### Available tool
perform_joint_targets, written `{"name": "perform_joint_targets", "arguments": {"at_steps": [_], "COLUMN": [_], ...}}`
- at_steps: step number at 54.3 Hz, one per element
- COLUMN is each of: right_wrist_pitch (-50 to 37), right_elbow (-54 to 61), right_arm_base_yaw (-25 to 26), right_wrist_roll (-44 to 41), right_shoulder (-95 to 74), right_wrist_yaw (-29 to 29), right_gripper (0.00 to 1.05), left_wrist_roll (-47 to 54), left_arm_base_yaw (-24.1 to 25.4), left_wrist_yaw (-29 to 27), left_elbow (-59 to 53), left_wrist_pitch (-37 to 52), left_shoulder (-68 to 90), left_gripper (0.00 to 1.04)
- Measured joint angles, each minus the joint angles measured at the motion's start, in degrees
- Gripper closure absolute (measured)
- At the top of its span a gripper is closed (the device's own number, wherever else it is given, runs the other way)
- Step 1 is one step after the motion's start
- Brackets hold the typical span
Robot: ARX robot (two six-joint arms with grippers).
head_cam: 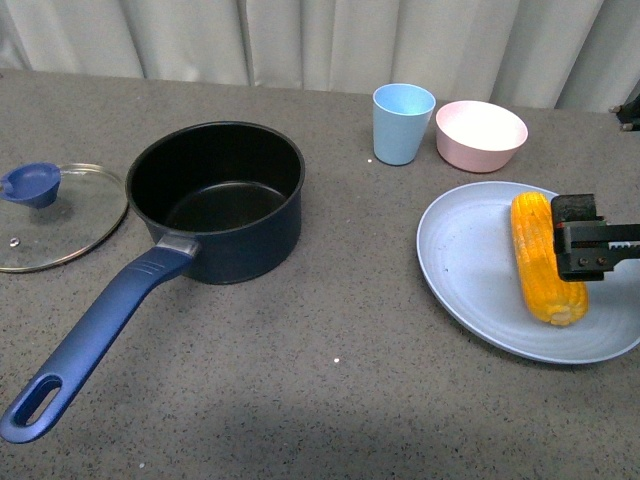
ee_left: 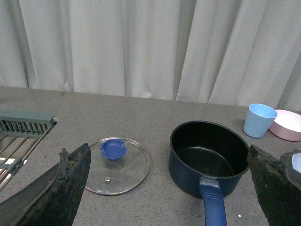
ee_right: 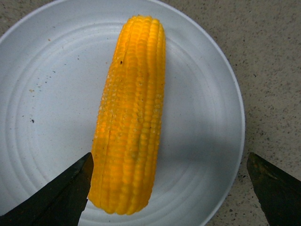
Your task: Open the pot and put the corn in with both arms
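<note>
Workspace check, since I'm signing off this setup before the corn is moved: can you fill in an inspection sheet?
Surface: grey speckled table, a few pale specks.
Job's things: pot open and empty; glass lid flat on the table beside it; corn lying on the blue plate.
Clutter: blue cup, pink bowl, grey-green rack partly in view.
Grippers: left gripper open, holding nothing; right gripper open, fingers either side of the corn.
Cables: nothing seen.
Surroundings: pale curtains behind the table.
</note>
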State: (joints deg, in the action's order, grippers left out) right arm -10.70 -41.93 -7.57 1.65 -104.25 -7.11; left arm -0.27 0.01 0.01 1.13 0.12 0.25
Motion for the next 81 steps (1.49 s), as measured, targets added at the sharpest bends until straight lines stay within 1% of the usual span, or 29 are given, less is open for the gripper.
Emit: {"name": "perform_joint_targets", "arguments": {"at_steps": [12, 27, 31, 33, 36, 38, 40, 45, 51, 60, 66, 69, 72, 75, 76, 78, 80, 81], "right_wrist_pitch": [1.2, 3.0, 3.3, 3.8, 4.1, 4.2, 4.2, 4.5, 4.6, 4.8, 5.4, 5.6, 6.0, 6.1, 6.2, 6.3, 6.4, 6.5], "right_elbow": [-4.5, -8.0, -8.4, -8.7, -8.9, -8.9, -8.9, -9.0, -9.0, -8.6, -7.4, -7.0, -7.0, -7.5, -7.8, -9.2, -10.9, -11.8], "right_arm_base_yaw": [-1.5, -2.4, -2.4, -2.4, -2.4, -2.4, -2.4, -2.5, -2.5, -2.5, -2.7, -3.0, -3.8, -6.1, -6.5, -8.9, -11.6, -12.7], "right_wrist_roll": [2.9, 4.2, 4.4, 4.7, 4.8, 5.1, 5.2, 5.7, 6.1, 6.2, 6.6, 7.6, 9.7, 12.9, 13.4, 15.3, 17.7, 18.3], "right_shoulder": [-6.4, -11.3, -12.2, -12.6, -12.8, -12.9, -12.9, -12.9, -12.7, -10.9, -7.1, -5.0, -2.3, 0.5, 0.8, 1.3, 1.1, 0.8], "right_wrist_yaw": [0.6, 0.7, 0.7, 1.1, 1.6, 1.7, 1.7, 2.2, 2.6, 4.3, 7.9, 10.6, 15.0, 20.4, 21.2, 24.8, 27.3, 27.7], "right_gripper": [0.09, 0.1, 0.2, 0.27, 0.34, 0.41, 0.45, 0.58, 0.67, 0.76, 0.8, 0.81, 0.82, 0.83, 0.83, 0.84, 0.84, 0.84], "left_wrist_roll": [0.0, 0.0, 0.0, 0.0, 0.0, 0.0, 0.0, 0.0, 0.0, 0.0, 0.0, 0.0, 0.0, 0.0, 0.0, 0.0, 0.0, 0.0], "left_arm_base_yaw": [0.0, 0.0, 0.0, 0.0, 0.0, 0.0, 0.0, 0.0, 0.0, 0.0, 0.0, 0.0, 0.0, 0.0, 0.0, 0.0, 0.0, 0.0], "left_wrist_yaw": [0.0, 0.0, 0.0, 0.0, 0.0, 0.0, 0.0, 0.0, 0.0, 0.0, 0.0, 0.0, 0.0, 0.0, 0.0, 0.0, 0.0, 0.0], "left_elbow": [0.0, 0.0, 0.0, 0.0, 0.0, 0.0, 0.0, 0.0, 0.0, 0.0, 0.0, 0.0, 0.0, 0.0, 0.0, 0.0, 0.0, 0.0], "left_wrist_pitch": [0.0, 0.0, 0.0, 0.0, 0.0, 0.0, 0.0, 0.0, 0.0, 0.0, 0.0, 0.0, 0.0, 0.0, 0.0, 0.0, 0.0, 0.0], "left_shoulder": [0.0, 0.0, 0.0, 0.0, 0.0, 0.0, 0.0, 0.0, 0.0, 0.0, 0.0, 0.0, 0.0, 0.0, 0.0, 0.0, 0.0, 0.0], "left_gripper": [0.06, 0.06, 0.06, 0.06, 0.06, 0.06, 0.06, 0.06, 0.06, 0.06, 0.06, 0.06, 0.06, 0.06, 0.06, 0.06, 0.06, 0.06]}}
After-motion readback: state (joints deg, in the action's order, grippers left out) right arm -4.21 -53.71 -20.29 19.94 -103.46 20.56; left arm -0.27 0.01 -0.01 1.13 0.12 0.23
